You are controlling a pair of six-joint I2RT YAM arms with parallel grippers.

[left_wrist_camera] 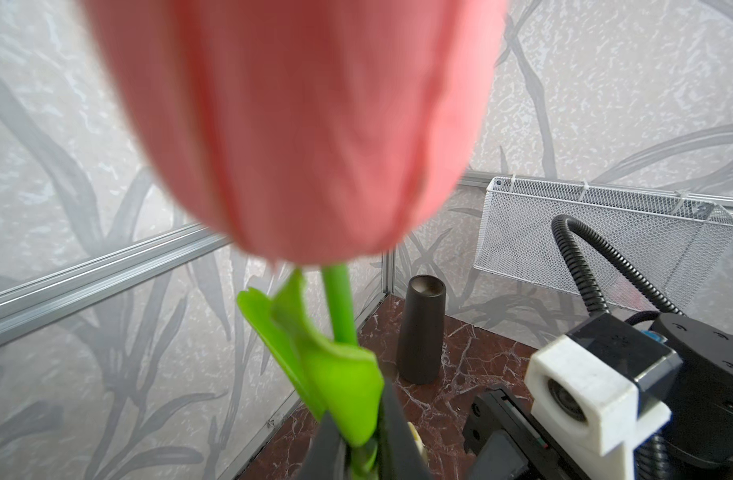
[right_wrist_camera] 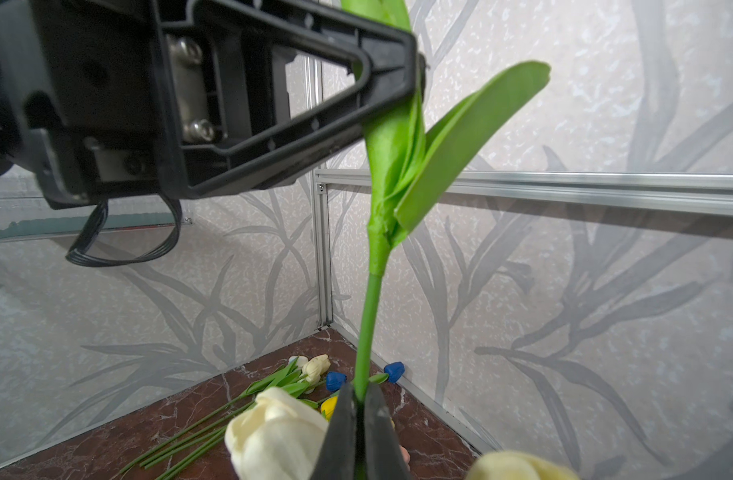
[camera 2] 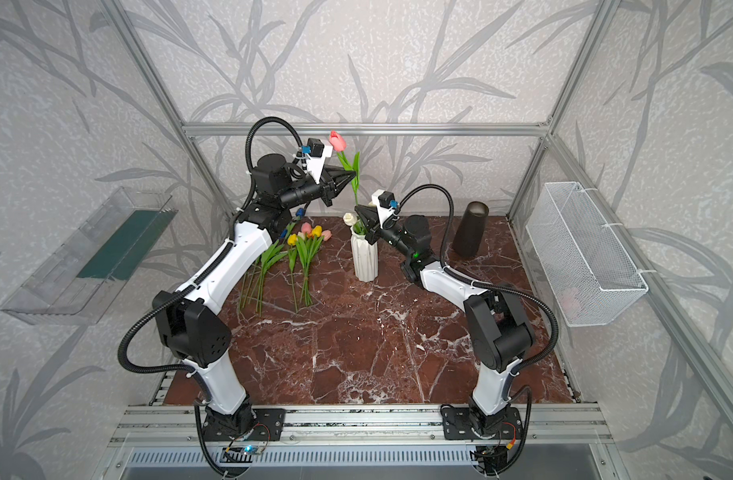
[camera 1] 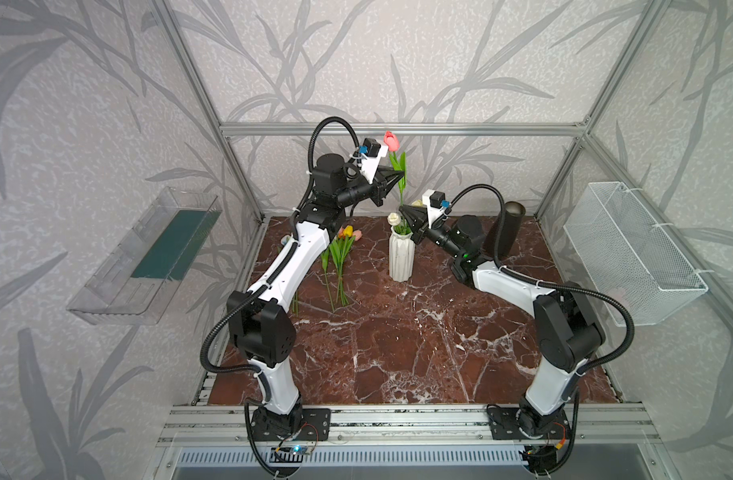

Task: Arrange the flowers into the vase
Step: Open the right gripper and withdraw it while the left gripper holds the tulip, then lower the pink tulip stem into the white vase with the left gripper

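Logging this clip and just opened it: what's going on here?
The left gripper and right gripper are both shut on one pink tulip, held upright over the white vase: left at the leaves, right lower on the stem. Some white tulips already stand in the vase; more flowers lie on the table.

Pink tulip (camera 1: 391, 141) upright over vase (camera 1: 400, 257) (bunch (camera 1: 339, 254) flat).

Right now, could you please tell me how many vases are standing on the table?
2. The white ribbed vase stands centrally, holding white tulips; the dark tapered vase stands near the back right corner. The arms could hide another, though none shows.
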